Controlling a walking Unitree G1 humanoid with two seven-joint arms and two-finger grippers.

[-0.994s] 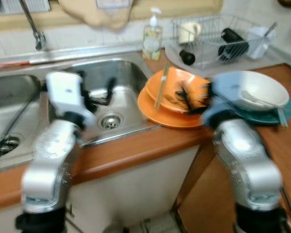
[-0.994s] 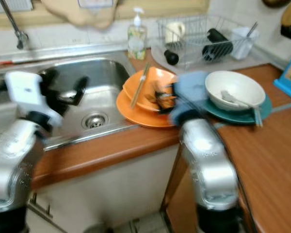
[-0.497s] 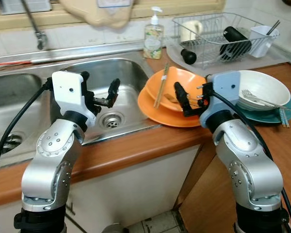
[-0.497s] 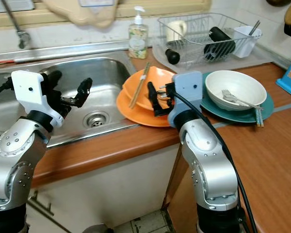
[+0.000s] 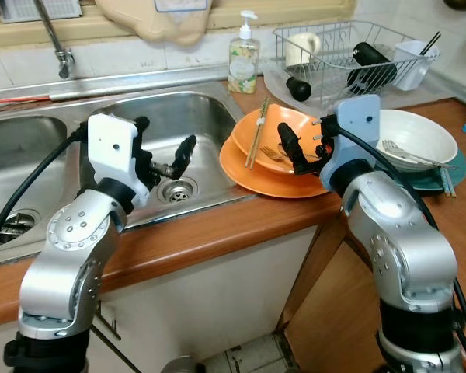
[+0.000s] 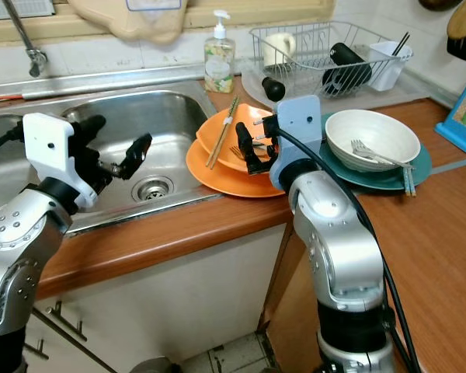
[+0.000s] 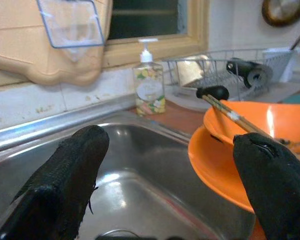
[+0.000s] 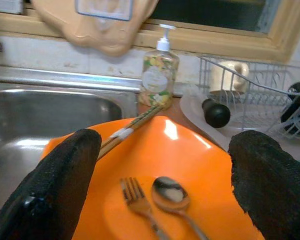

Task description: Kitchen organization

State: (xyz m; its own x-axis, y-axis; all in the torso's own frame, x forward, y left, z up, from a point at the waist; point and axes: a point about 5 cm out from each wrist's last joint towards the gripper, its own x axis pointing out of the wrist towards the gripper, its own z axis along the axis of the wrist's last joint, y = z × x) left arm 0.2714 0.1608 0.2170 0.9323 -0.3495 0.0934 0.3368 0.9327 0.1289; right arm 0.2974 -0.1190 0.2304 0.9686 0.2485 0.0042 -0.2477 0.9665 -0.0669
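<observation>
Orange bowl (image 5: 283, 136) stacked on orange plate (image 5: 273, 183) at the counter's (image 6: 419, 256) edge beside the sink (image 5: 163, 128), holding chopsticks (image 5: 256, 134), fork (image 8: 140, 202) and spoon (image 8: 171, 194). Right gripper (image 5: 293, 151) poised over the bowl, fingers spread, empty. Left gripper (image 5: 171, 159) above the basin, fingers apart, empty.

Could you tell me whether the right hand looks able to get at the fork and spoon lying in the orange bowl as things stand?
Probably yes. The right hand is open right over the orange bowl, with the fork and spoon lying bare between its fingers. The chopsticks rest across the bowl's left side, out of the way.
</observation>
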